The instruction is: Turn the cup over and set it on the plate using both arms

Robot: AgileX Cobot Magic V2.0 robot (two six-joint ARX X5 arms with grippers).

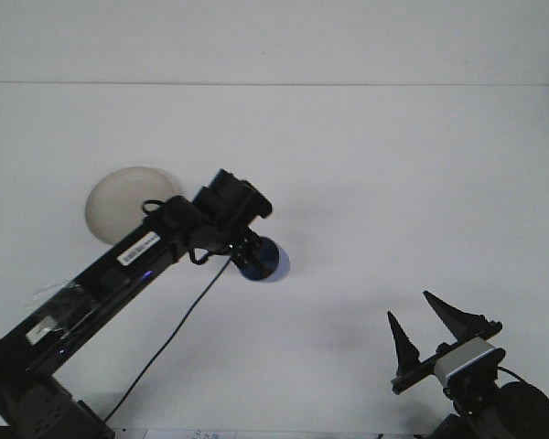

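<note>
My left gripper is shut on a blue cup, which it holds off the table a little right of the plate. The arm's black wrist hides part of the fingers and part of the cup. The white round plate lies at the left of the table, with its lower right edge covered by the left arm. My right gripper stands open near the bottom right corner, nothing between its two black pointed fingers.
The white table stretches to a white wall at the back. A black cable hangs from the left wrist down to the bottom edge.
</note>
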